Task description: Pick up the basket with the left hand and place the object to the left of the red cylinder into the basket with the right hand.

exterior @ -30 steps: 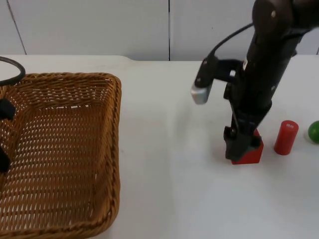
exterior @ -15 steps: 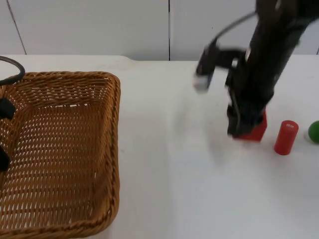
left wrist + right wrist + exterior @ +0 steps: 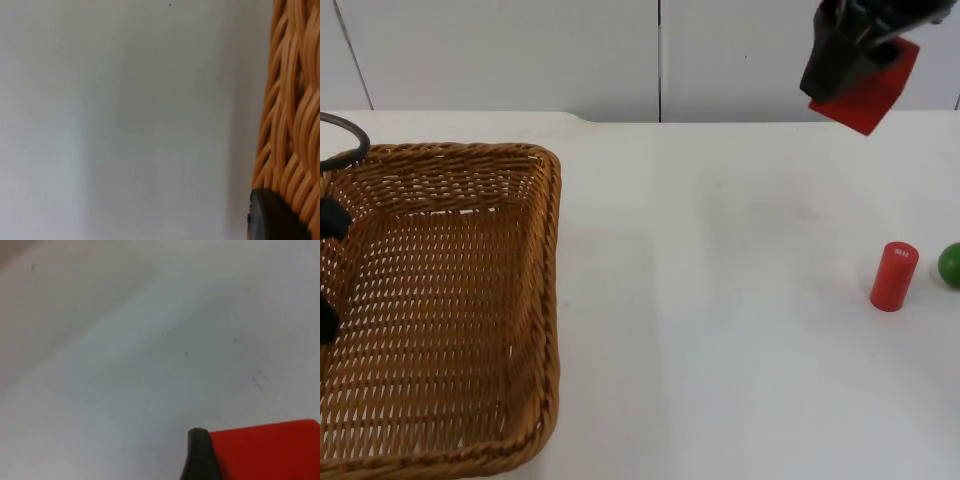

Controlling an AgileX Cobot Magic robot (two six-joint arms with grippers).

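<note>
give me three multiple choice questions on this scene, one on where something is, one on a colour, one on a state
1. Where is the red block?
A. on the table beside the red cylinder
B. held up above the table by the right end effector
C. inside the basket

2. What colour is the round thing right of the red cylinder?
A. green
B. blue
C. yellow

3. What is in the basket?
A. the red block
B. the red cylinder
C. nothing

Answers:
1 B: the right end effector grips the block high over the table in the top view.
2 A: the green ball sits at the table's edge of view.
3 C: only bare wicker shows inside; the left end effector is at the basket's left rim.
</note>
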